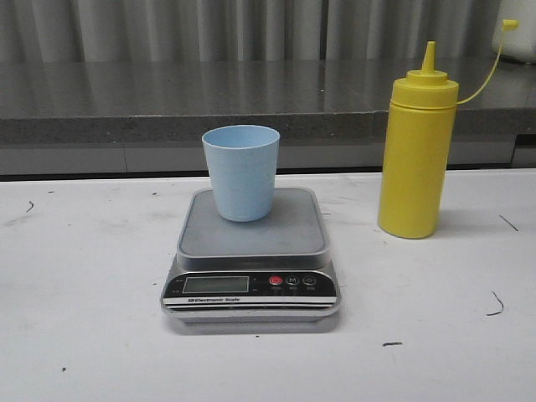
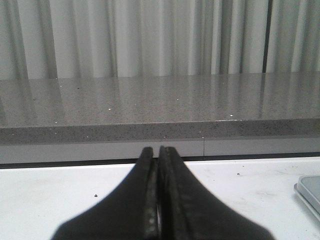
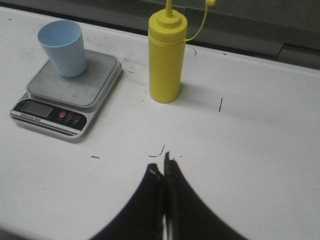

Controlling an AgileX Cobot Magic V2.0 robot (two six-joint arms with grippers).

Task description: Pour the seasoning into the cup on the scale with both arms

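Both arms are held well above the white surface [image 1: 84,335], the left gripper [image 2: 158,150] and right gripper [image 3: 162,167] each with jaws clenched on nothing. Beyond them, the light blue cup [image 1: 241,172] stands upright on the scale [image 1: 251,268], the yellow squeeze bottle [image 1: 416,155] just beside it, uncapped.

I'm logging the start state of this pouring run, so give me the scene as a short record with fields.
cup: light blue cup, upright on the scale platform, looks empty
scale: scale at table centre, display blank or unreadable
bottle: yellow seasoning bottle, upright on the table, right of the scale, apart from it; cap off the nozzle, hanging on its strap
left gripper: left gripper, jaws shut, empty, over bare table
right gripper: right gripper, jaws shut, empty, short of the bottle
pouring: not begun
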